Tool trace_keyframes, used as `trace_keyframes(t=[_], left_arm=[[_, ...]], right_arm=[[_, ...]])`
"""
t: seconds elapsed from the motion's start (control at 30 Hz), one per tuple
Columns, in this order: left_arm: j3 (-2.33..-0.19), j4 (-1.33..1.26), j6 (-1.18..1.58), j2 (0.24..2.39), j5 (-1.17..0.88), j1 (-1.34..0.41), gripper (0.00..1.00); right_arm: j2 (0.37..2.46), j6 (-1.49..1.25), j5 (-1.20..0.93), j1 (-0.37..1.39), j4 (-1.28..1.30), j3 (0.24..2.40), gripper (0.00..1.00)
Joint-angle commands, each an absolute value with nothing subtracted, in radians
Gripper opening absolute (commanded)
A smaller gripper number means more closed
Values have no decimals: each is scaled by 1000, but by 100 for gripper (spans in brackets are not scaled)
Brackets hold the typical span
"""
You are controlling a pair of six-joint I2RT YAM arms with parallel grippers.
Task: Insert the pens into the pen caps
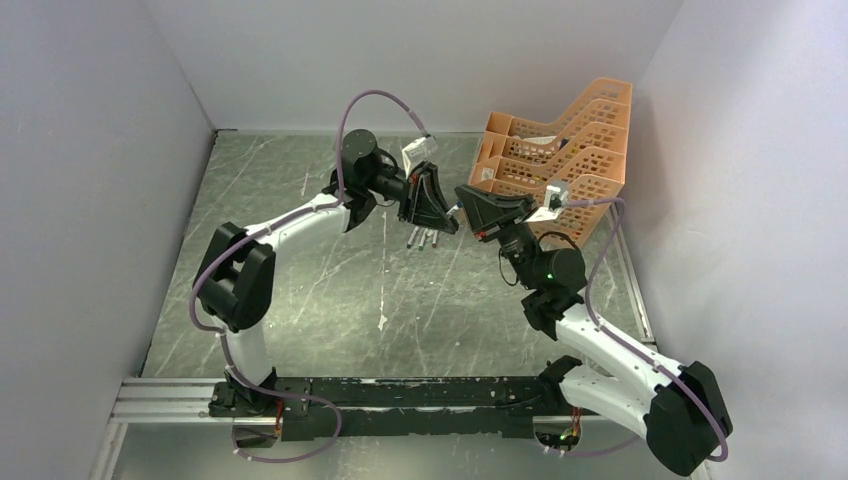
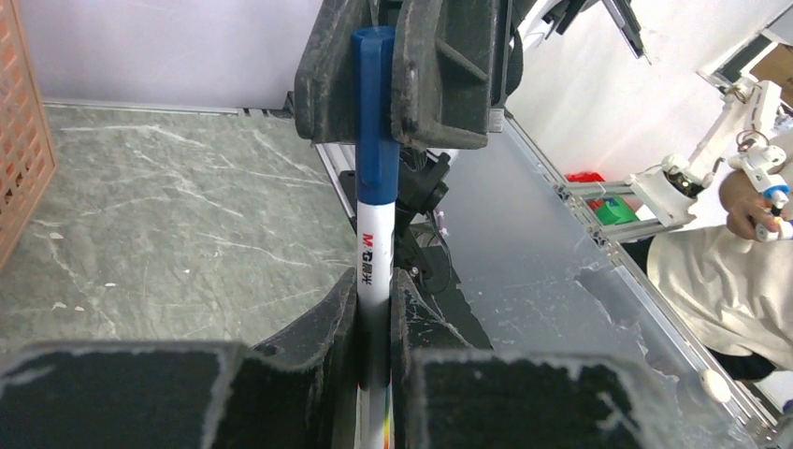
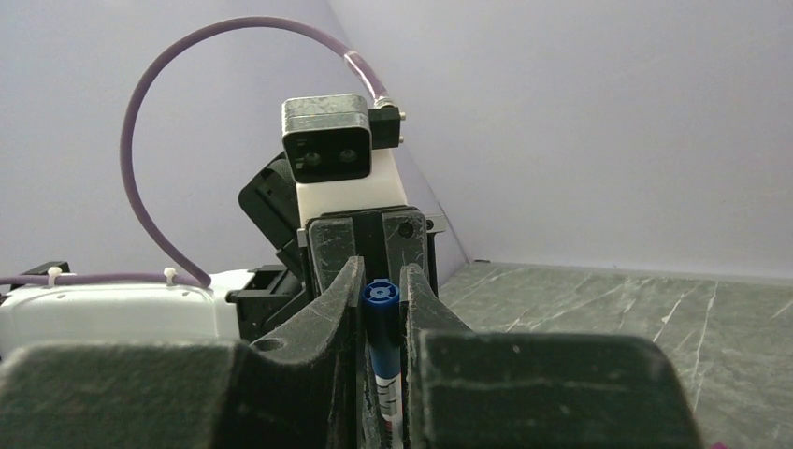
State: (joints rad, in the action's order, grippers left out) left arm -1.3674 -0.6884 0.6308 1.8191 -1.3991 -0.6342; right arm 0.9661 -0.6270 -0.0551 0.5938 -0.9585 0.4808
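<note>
Pen, white with red lettering, pinched in left claw; blue cap on its end clamped by right claw.

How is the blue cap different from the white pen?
The blue cap is plain blue, while the pen is white with red and black printing on it. The blue cap is pinched by the right fingers, and the pen is pinched by the left fingers. Both are slim and round, and they sit in one straight line, meeting end to end.
</note>
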Motion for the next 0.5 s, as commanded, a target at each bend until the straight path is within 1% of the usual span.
trace_keyframes(t=[0.0,0.33,0.47], left_arm=[[-1559,-939,676,1794,-1119,-632,7],[-1653,-1042,803,1865,-1121,-616,7],[-1670,-1042,823,1879,-1123,-617,7]], right_arm=[[1073,-672,-334,708,-559,359,0],[1134,-691,-325,736,-607,342,0],[1165,-693,-320,754,-622,352,0]])
